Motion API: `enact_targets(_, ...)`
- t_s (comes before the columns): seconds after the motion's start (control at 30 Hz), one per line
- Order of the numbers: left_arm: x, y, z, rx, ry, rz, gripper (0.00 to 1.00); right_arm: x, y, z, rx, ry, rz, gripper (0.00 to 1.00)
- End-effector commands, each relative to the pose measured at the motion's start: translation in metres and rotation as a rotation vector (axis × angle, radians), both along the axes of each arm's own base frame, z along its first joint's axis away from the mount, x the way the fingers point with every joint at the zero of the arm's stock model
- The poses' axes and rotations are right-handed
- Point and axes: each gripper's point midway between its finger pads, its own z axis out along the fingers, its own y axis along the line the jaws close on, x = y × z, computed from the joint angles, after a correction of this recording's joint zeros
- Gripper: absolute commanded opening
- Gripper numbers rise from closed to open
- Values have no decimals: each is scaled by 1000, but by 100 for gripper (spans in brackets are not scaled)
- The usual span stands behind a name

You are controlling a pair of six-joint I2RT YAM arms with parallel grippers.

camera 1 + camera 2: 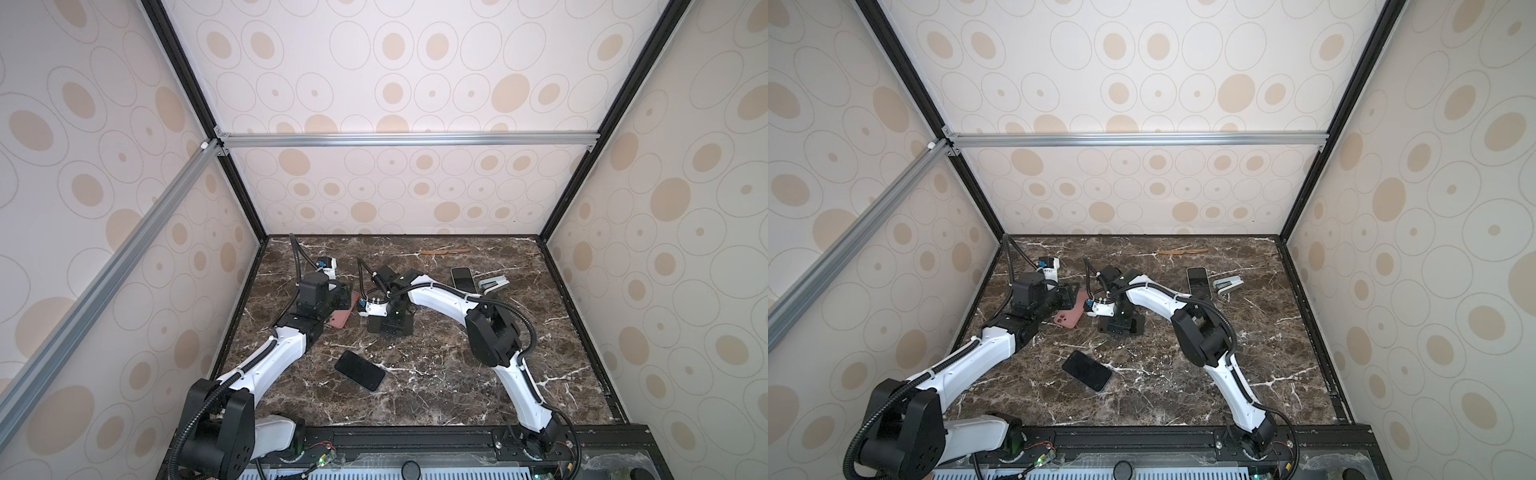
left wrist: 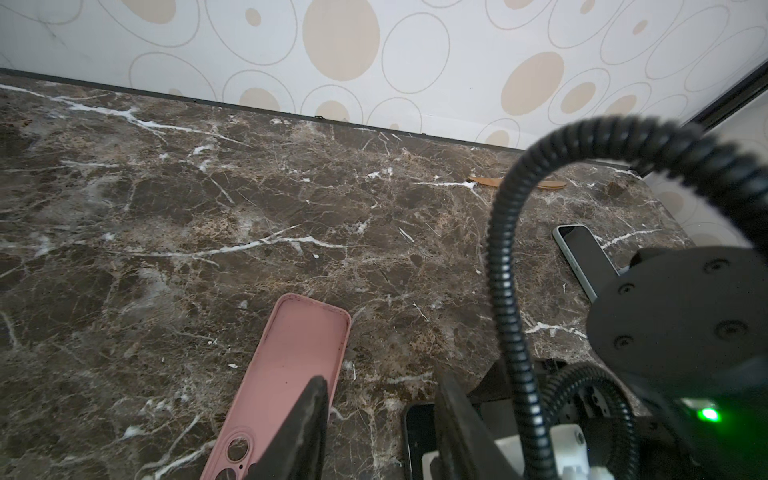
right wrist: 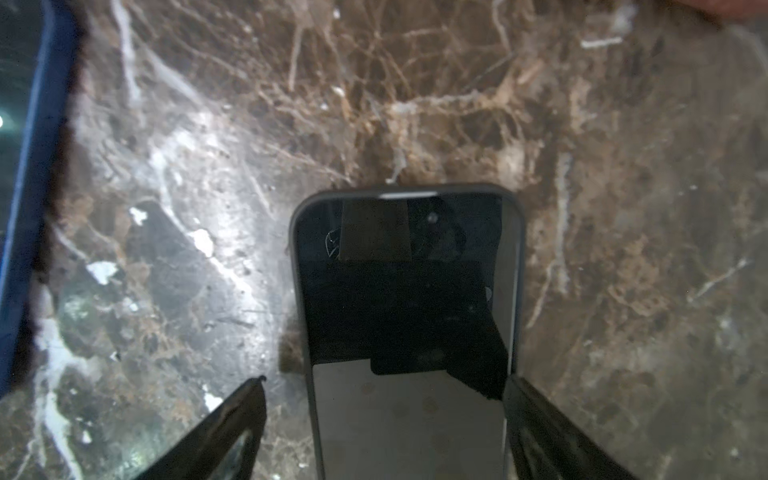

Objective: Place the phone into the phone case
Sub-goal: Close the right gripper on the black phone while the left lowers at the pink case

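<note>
The pink phone case (image 1: 344, 319) (image 2: 299, 345) lies open side up on the marble, left of centre. My left gripper (image 1: 343, 297) (image 2: 380, 419) is open; one finger (image 2: 305, 424) hangs over the case's camera end, with bare marble in the gap. A black phone (image 3: 407, 291) (image 2: 417, 428) lies flat, screen up, beside the case. My right gripper (image 1: 392, 328) (image 3: 386, 382) points down over it, open, one finger on each long side. One finger (image 3: 536, 419) is at the phone's edge; the other (image 3: 232, 419) stands apart from it. This gripper hides part of the phone in both top views.
A second dark phone (image 1: 360, 370) lies toward the front of the table. A third phone (image 1: 463, 279) and a stapler (image 1: 493, 284) sit at the back right. A wooden stick (image 1: 444, 251) lies near the back wall. Patterned walls enclose the marble top.
</note>
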Motion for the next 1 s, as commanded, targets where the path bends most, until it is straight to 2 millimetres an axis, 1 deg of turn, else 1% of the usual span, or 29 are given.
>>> enact_targets(0.0,5,2,21,-41,-34,3,43,-3,-29,-22,-109,66,-75,90)
enact_targets(0.07,4,1,21,-49,-34,-2,43,-6,-29,-21,-104,77,-80,89)
enact_targets(0.17,3,2,20,-46,-33,1,43,-2,-27,-15,-81,57,-116,93)
enact_targets(0.27,3,4,21,-43,-41,8,43,2,-18,-7,-29,43,-130,93)
enact_targets(0.4,4,2,23,-59,-40,-2,43,-1,-23,-15,-32,139,-174,87)
enact_targets(0.47,3,2,26,-66,-46,-5,43,-1,-28,-23,-51,156,-205,87)
enact_targets(0.53,2,2,28,-68,-52,-6,43,1,-30,-27,-59,153,-229,88)
enact_targets(0.57,2,2,30,-68,-56,-5,43,2,-30,-26,-60,152,-240,88)
enact_targets(0.63,1,3,32,-67,-62,-5,43,4,-25,-18,-36,154,-268,88)
enact_targets(0.73,-1,3,34,-63,-70,-8,43,10,-22,-12,-3,141,-298,91)
enact_targets(0.77,-1,3,35,-64,-71,-9,43,11,-23,-14,-6,143,-300,92)
enact_targets(0.83,-2,2,35,-68,-70,-17,44,8,-29,-24,-42,157,-290,93)
enact_targets(0.97,-2,0,33,-71,-62,-31,44,-5,-40,-39,-125,211,-252,95)
